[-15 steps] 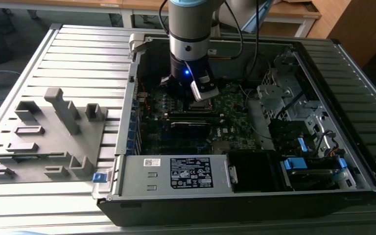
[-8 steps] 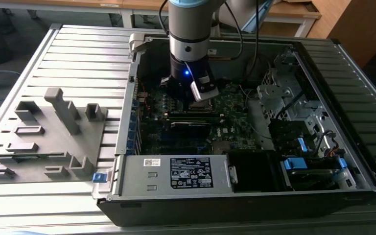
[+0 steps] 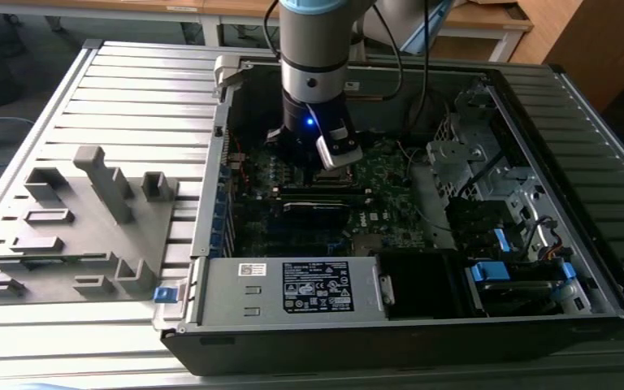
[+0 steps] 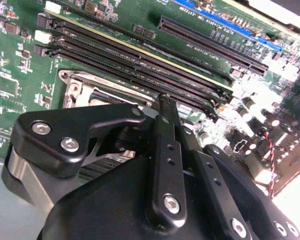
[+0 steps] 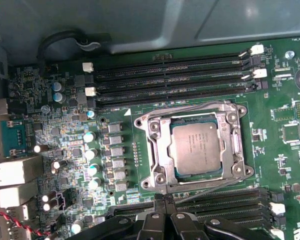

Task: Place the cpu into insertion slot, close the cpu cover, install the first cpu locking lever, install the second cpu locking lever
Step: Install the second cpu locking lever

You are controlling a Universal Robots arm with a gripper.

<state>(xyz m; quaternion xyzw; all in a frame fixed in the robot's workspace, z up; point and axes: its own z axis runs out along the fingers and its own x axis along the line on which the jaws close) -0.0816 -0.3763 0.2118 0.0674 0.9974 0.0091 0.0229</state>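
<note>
The cpu (image 5: pixel 195 148) sits flat in the insertion slot (image 5: pixel 157 150), with the cpu cover (image 5: pixel 230 122) lying closed around it. The gripper (image 5: pixel 162 205), its fingers pressed together and holding nothing, hangs just beside the slot's edge nearest the lower memory slots (image 5: pixel 225 202).

The print "DELL" can be made out on the green motherboard; the white label (image 3: pixel 315 286) on the power supply box (image 3: pixel 279 288) in the exterior view carries black blocks and lines too small to tell; the cpu (image 5: pixel 195 148) in the first wrist view bears faint, unreadable markings.
</note>
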